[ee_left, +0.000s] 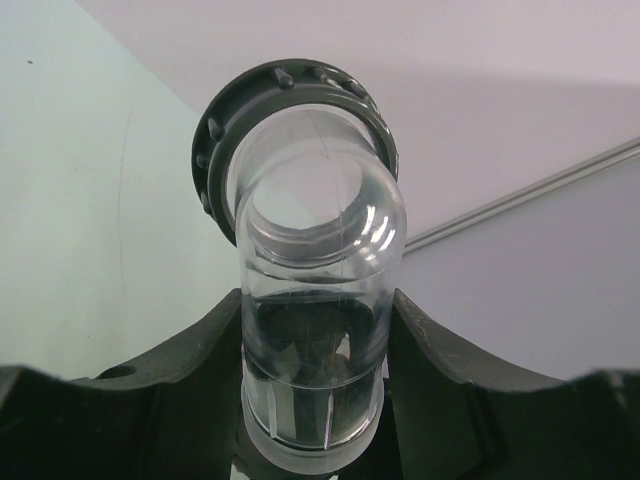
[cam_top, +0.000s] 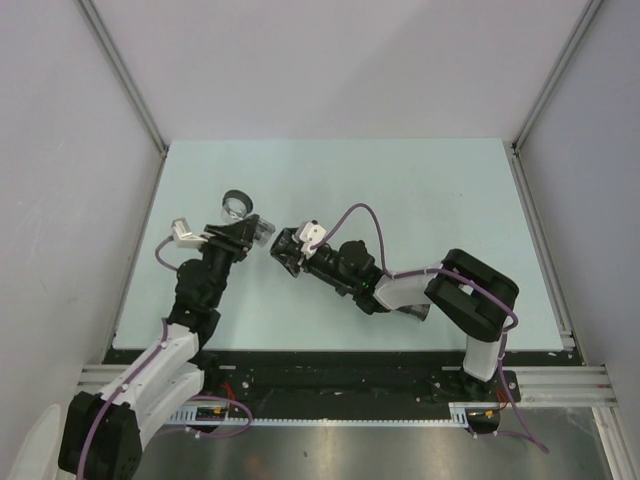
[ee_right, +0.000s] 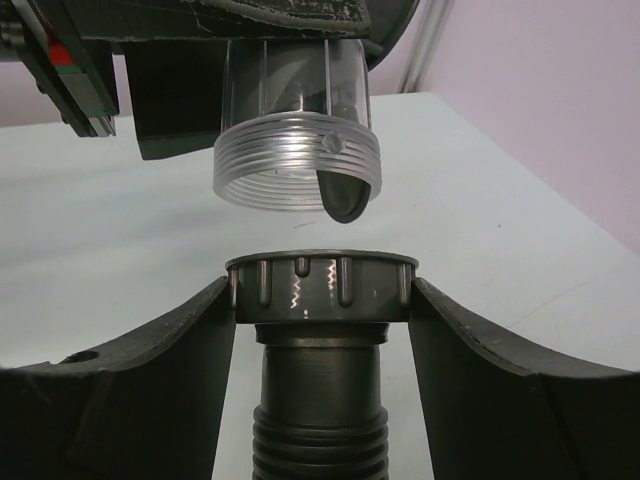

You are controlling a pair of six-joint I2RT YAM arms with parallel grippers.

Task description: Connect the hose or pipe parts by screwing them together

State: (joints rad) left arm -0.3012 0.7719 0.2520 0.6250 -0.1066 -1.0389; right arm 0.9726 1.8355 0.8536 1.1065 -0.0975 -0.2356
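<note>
My left gripper is shut on a clear elbow pipe, which carries a grey ribbed collar ring at its far end. From above, this pipe sits left of centre, over the table. My right gripper is shut on the grey collar nut of a dark ribbed hose. The clear pipe's threaded end faces that nut across a small gap, roughly in line with it. A black fingertip of the left gripper overlaps the threaded rim. In the top view the right gripper points at the left gripper.
The pale table is bounded by white walls and aluminium posts. A black base rail runs along the near edge. Purple cables loop over both arms.
</note>
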